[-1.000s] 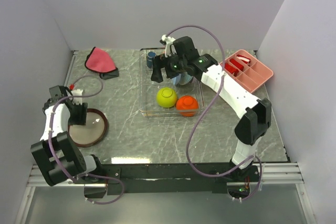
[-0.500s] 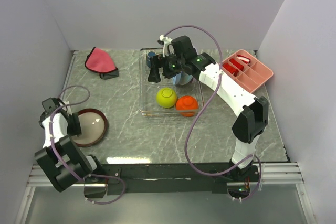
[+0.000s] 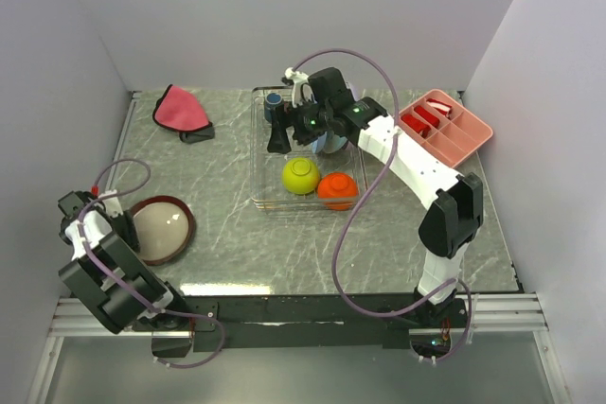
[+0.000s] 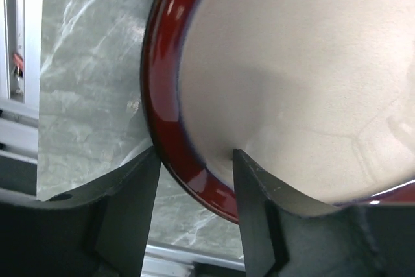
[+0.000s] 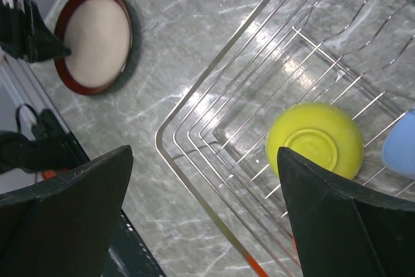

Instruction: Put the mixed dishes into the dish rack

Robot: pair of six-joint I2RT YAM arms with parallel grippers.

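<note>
The red-rimmed cream plate (image 3: 163,230) (image 4: 298,76) lies flat on the table at the left. My left gripper (image 3: 121,227) (image 4: 194,154) stands open astride its left rim, one finger outside the rim and one over the cream inside. The wire dish rack (image 3: 260,163) (image 5: 220,160) holds a yellow-green bowl (image 3: 300,175) (image 5: 316,141), an orange bowl (image 3: 337,188), a dark blue mug (image 3: 274,101) and a light-blue plate (image 5: 401,144). My right gripper (image 3: 277,136) (image 5: 204,154) hangs wide open and empty over the rack's left side.
A pink compartment tray (image 3: 445,125) sits at the back right of the table. A red-pink folded cloth (image 3: 178,107) lies at the back left. The left wall stands close behind my left arm.
My left arm has swung left and nearer, bringing its gripper from over the plate to the plate's left rim, and its jaws have narrowed. The right gripper has drifted slightly left.
</note>
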